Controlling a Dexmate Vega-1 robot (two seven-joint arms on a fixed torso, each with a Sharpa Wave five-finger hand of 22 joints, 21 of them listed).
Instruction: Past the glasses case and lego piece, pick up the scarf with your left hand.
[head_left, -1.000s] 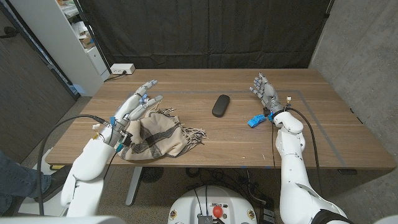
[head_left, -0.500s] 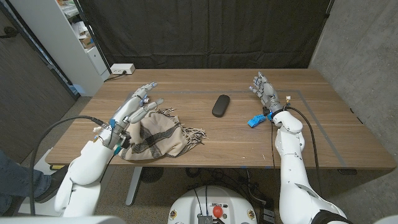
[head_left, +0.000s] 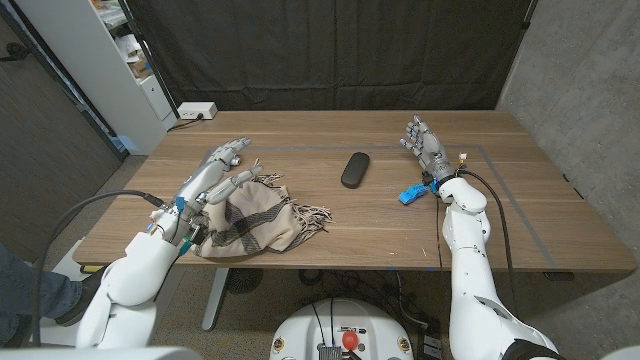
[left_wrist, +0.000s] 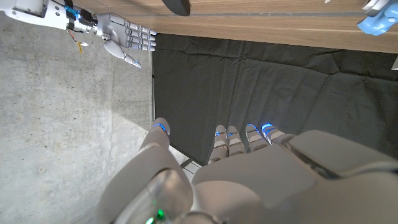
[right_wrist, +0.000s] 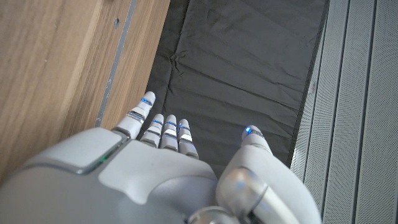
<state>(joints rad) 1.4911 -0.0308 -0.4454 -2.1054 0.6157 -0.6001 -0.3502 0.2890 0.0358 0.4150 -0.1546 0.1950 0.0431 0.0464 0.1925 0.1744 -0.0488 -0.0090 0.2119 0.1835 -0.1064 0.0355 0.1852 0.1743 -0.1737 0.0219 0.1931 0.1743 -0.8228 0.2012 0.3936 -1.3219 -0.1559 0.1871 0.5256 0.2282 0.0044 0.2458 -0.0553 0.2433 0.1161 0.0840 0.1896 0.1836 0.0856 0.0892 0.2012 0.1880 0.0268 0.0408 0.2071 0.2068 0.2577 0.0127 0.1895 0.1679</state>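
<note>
The beige plaid scarf (head_left: 256, 216) with a fringed edge lies crumpled on the table's near left part. My left hand (head_left: 213, 177) hovers over the scarf's left edge with its fingers spread and holds nothing; the same left hand (left_wrist: 249, 168) shows from behind in its wrist view. The black glasses case (head_left: 354, 169) lies mid-table and the blue lego piece (head_left: 411, 193) lies to its right. My right hand (head_left: 424, 145) stands open just beyond the lego piece, palm upright. The left wrist view also catches the right hand (left_wrist: 121, 40), the case (left_wrist: 177, 5) and the lego piece (left_wrist: 378, 18).
A white power strip (head_left: 196, 111) sits at the table's far left corner. A white shelf unit (head_left: 120, 60) stands left of the table. A black curtain (head_left: 330, 50) hangs behind it. Bare wood (right_wrist: 56, 68) shows beside my right hand (right_wrist: 168, 168).
My left arm has drawn slightly left and toward me, and the hand's fingers have stretched out lower over the scarf's edge. The right hand and the objects have stayed put.
</note>
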